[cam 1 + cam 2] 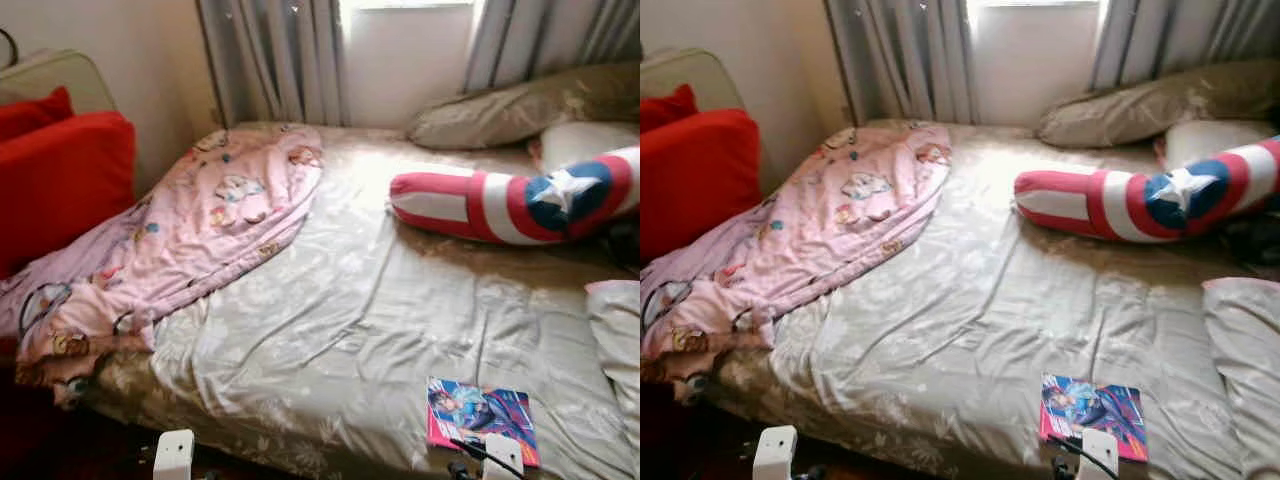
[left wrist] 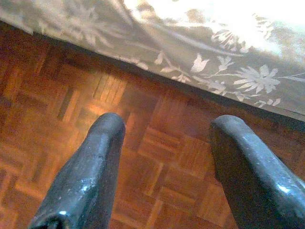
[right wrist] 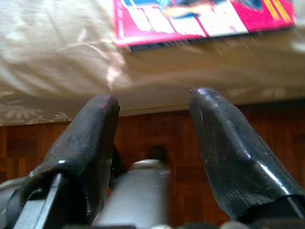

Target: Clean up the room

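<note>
- a pink-covered comic book lies flat on the bed near its front edge.
- right gripper hangs parted and empty just below the book.
- left gripper, fingers spread, holds nothing over the parquet floor.

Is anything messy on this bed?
Yes. The pink blanket lies crumpled on the bed's left side, spilling over the edge, and a comic book sits at the near edge. The striped star pillow lies askew.
</note>
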You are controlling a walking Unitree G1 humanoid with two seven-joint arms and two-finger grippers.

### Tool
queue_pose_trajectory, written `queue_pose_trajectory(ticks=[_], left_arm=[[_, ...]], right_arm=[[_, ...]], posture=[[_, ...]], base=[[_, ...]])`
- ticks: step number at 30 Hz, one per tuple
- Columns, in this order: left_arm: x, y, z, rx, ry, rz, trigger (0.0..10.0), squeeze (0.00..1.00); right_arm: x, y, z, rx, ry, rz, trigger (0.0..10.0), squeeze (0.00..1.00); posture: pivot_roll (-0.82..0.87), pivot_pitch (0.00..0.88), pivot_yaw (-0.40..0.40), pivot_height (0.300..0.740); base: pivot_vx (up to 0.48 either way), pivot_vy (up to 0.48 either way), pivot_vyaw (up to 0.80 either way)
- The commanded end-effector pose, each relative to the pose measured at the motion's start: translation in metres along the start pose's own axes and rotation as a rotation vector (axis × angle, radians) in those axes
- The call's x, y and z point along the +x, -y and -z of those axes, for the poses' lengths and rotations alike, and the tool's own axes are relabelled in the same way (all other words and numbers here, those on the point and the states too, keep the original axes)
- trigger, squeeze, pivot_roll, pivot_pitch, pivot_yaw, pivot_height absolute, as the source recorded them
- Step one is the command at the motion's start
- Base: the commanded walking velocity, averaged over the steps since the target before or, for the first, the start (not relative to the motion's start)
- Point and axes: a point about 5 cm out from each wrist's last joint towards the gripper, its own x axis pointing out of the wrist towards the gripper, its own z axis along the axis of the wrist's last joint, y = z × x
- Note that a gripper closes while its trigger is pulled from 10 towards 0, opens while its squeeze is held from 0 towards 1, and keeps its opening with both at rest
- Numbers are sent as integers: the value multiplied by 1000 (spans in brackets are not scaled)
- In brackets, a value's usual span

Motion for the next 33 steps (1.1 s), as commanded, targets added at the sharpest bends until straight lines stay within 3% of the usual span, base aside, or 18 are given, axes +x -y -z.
queue_pose_trajectory(ticks=[1,15,26,33], left_arm=[[-1,-1,6,-2,-25,-9,10000,0],[-1,9,14,-1,-37,-4,10000,0],[-3,0,14,-1,-35,-16,10000,0],[-3,-1,14,4,-35,-19,10000,0]], right_arm=[[-1,0,6,17,-24,0,10000,0],[-4,8,10,28,-31,6,10000,0],[-5,10,12,26,-35,6,10000,0],[-8,20,18,47,-39,28,10000,0]], posture=[[31,11,97,740],[36,29,100,740],[42,39,102,740],[45,42,104,740]], base=[[0,480,0],[0,480,0],[0,480,0],[0,480,0]])
